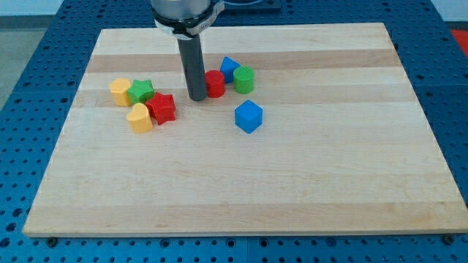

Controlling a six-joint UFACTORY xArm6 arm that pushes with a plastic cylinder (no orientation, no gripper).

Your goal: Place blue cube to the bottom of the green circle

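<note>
The blue cube (248, 116) lies on the wooden board near the middle, just below the green circle (244, 79). A gap of bare wood separates them. My tip (197, 97) stands to the left of the red cylinder (215, 84), touching or nearly touching it. The tip is left of and slightly above the blue cube, well apart from it. A second blue block (229, 68), shaped like a triangle, sits between the red cylinder and the green circle, at their upper side.
A cluster lies at the view's left: a yellow block (121, 92), a green star (141, 91), a red star (162, 108) and a yellow block (139, 117). The board (292, 183) rests on a blue perforated table.
</note>
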